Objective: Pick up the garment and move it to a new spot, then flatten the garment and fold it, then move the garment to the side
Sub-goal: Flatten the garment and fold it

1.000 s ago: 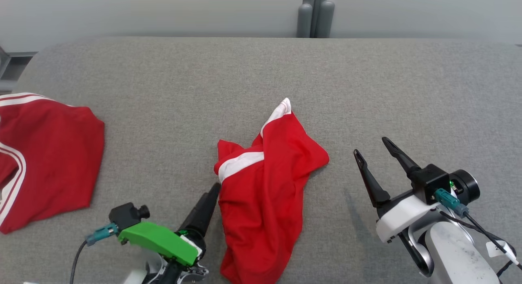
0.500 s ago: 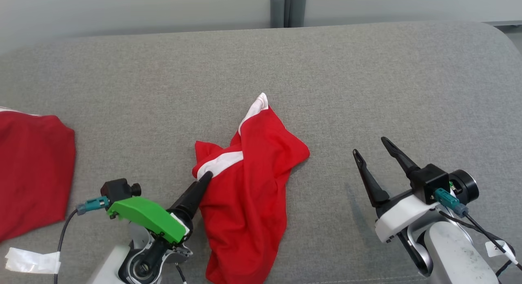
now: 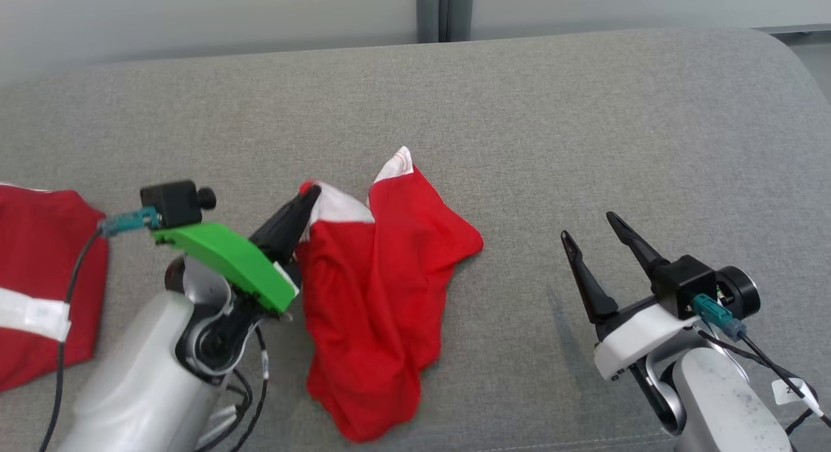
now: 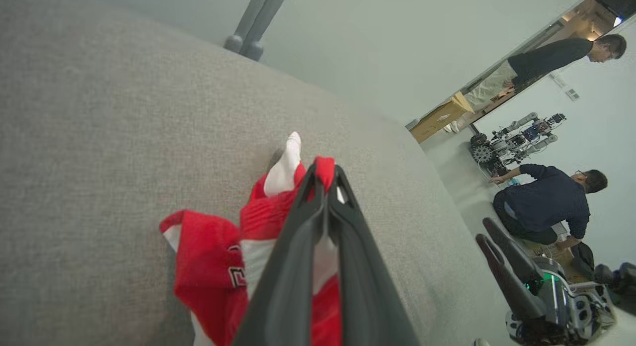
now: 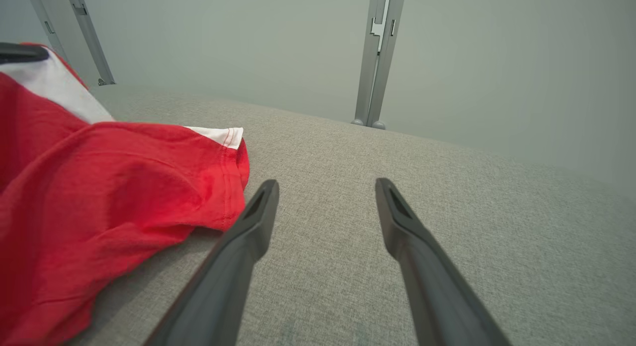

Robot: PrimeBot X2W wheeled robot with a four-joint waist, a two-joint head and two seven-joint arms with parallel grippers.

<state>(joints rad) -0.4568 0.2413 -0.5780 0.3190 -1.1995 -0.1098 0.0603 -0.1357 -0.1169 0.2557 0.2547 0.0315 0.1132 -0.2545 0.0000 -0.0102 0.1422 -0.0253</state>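
in the middle of the grey padded table [image 3: 584,114] lies the crumpled red garment [image 3: 376,289] with white trim, its near end close to the table's near edge. the left gripper [image 3: 310,195] is clenched on the garment's far left corner, holding that white-banded edge raised. to the right, apart from the garment, the right gripper [image 3: 587,228] rests with fingers spread, grasping nothing. at the left edge lies a second red cloth [image 3: 39,244].
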